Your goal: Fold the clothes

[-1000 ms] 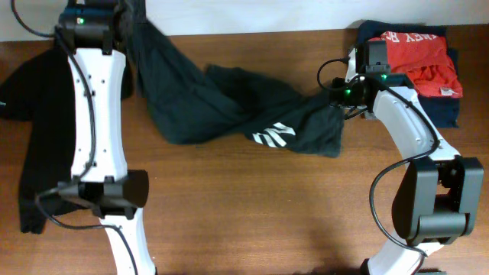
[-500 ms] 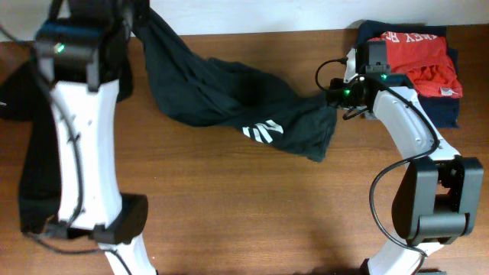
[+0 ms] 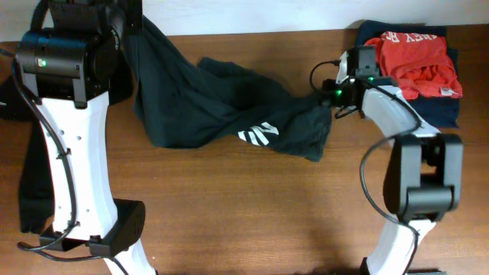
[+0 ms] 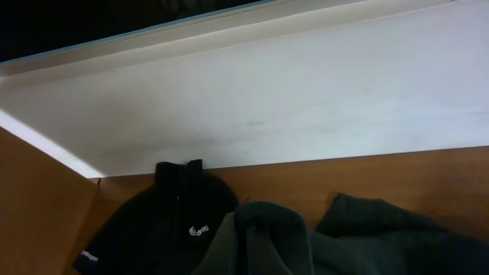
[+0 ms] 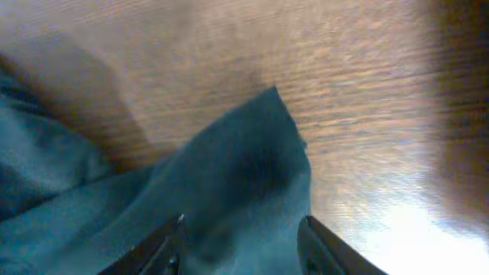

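T-shirt (image 3: 199, 107) stretched across our worktop (image 3: 229, 206), left claw clamped on its far-left end, right claw (image 5: 244, 241) half-open astride its right corner

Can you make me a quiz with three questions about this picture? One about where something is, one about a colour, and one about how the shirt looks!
1. Where is the red-orange garment?
A. on the floor
B. top right, on a navy garment
C. in a basket

2. What colour is the lettering on the black T-shirt?
A. white
B. yellow
C. green

3. How does the black T-shirt look?
A. neatly folded
B. rolled into a ball
C. unfolded and bunched up

Answers:
1 B, it lies on navy cloth at the overhead view's top right.
2 A, white marks stand out on the dark cloth.
3 C, it sprawls in wrinkles.
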Controlling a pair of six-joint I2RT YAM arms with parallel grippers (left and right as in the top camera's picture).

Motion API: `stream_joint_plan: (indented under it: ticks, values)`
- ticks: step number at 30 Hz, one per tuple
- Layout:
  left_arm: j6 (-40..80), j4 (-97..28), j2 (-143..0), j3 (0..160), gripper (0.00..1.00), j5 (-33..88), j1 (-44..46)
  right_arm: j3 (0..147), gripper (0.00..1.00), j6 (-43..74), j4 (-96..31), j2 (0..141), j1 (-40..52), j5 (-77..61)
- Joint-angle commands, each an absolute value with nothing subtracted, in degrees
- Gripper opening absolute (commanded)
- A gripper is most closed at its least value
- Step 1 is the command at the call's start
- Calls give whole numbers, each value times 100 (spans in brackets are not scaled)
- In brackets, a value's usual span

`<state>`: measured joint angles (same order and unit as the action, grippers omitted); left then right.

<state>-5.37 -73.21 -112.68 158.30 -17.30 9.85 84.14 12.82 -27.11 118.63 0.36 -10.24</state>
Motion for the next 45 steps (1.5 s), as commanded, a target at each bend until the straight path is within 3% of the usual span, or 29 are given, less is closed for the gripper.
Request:
stream_joint_plan:
  ticks: [1, 6, 9, 10, 22, 31, 45]
  values:
    - [-604, -7299, -11271, 15839, 1, -1568, 961, 8390, 53, 1398, -2440, 12138, 226, -1166]
    - [-604, -7319, -11292, 15760, 1, -1564, 961, 8390, 52, 1402, -2069, 12263, 454, -1138]
    - [-604, -7321, -11292, 15638, 1, -1566, 961, 8392, 5, 1406, -2060, 12261, 491, -1098]
    - [-604, -7323, -11292, 15616, 1, -1566, 958, 8431, 4, 1448, -2137, 12243, 473, -1098]
    - [-607, -7240, -11303, 15568, 1, -1693, 742, 10643, 4, 932, -5380, 10363, -252, -1092]
    - [-607, -7116, -11303, 15568, 1, -1669, 158, 10748, 4, 921, -6073, 9504, -270, -985]
    - [-366, -7730, -10477, 15572, 1, -1673, 322, 10748, 4, 799, -6949, 7907, -272, -794]
